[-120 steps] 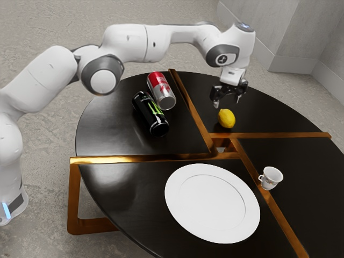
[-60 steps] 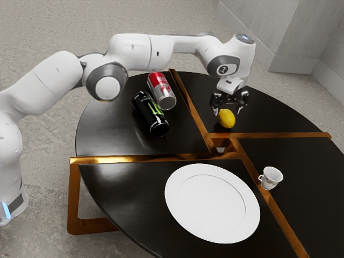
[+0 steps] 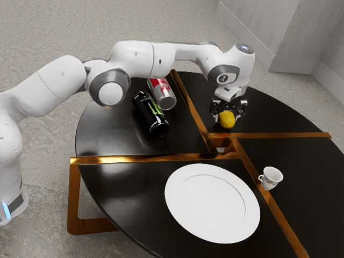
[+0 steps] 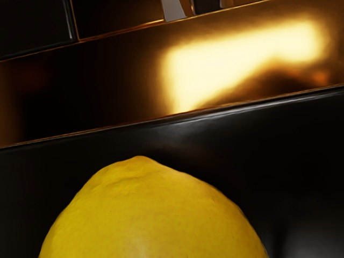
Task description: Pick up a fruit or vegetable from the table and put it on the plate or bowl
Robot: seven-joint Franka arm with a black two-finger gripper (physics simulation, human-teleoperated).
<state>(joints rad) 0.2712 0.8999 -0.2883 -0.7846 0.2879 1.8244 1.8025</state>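
Claw (image 3: pixel 228 112) spread, straddling lemon (image 3: pixel 228 121) directly beneath, lined up for pinch; plate (image 3: pixel 212 203) well apart, awaiting fruit.

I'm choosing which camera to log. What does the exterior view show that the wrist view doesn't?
Exterior view adds the arm, the tool open over the lemon, the white plate, the cup, and a black can and red can on their sides. Wrist view adds the lemon's dimpled skin close up and a bright glare on the gold strip. Both share the lemon, the gold strip and the black table.
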